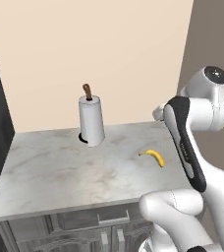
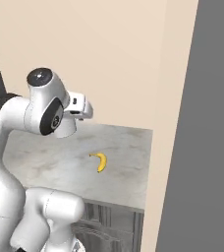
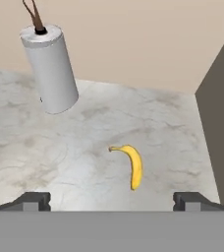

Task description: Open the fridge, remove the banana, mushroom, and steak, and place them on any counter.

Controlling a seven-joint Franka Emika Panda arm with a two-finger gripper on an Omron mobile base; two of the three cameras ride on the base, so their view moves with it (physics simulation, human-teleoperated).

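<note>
my gripper [image 3: 111, 201] hangs above the counter [image 1: 55, 172], jaws wide apart and empty; the banana [image 3: 131, 165] lies flat on the stone beneath, so it looks delivered.

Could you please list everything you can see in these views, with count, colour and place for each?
banana: one, yellow with dark tips, lying flat on the counter, towards its right side, apart from the roll.
paper towel roll: one, white on a holder with a brown top, upright near the back of the counter.
counter: one, light grey marbled top over grey cabinet doors and a drawer.
wall: beige, behind the counter.
tall dark grey panel: one, standing at the counter's right end.
gripper: one, dark fingertips spread wide and empty, above the counter's front edge, short of the banana.
</note>
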